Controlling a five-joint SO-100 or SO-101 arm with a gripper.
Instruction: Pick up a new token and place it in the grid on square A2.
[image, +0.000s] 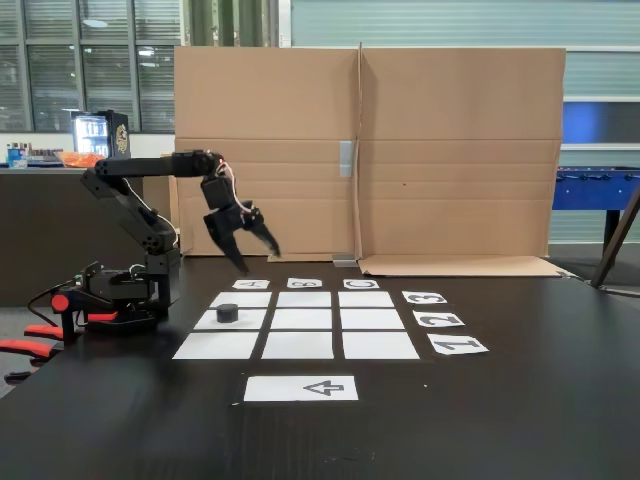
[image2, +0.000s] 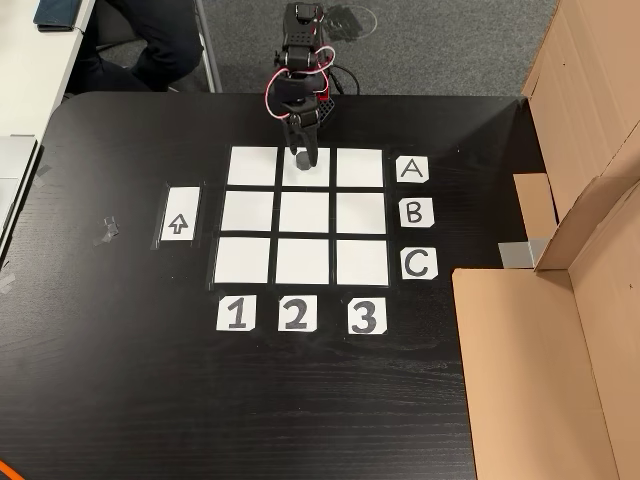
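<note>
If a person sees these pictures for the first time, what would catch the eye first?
First, the three-by-three grid of white paper rectangles on the black table. Next, the small black cylindrical token lying on the middle square of the grid's left column in the fixed view. Then the black robot arm's gripper, its fingers spread, hanging above the grid.

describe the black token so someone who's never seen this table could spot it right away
On the black table lies a three-by-three grid of white paper rectangles. The token is a small black puck on the middle rectangle of the column nearest the arm's base, left in the fixed view. It is the grid's only dark, raised thing; every other square is blank.
</note>
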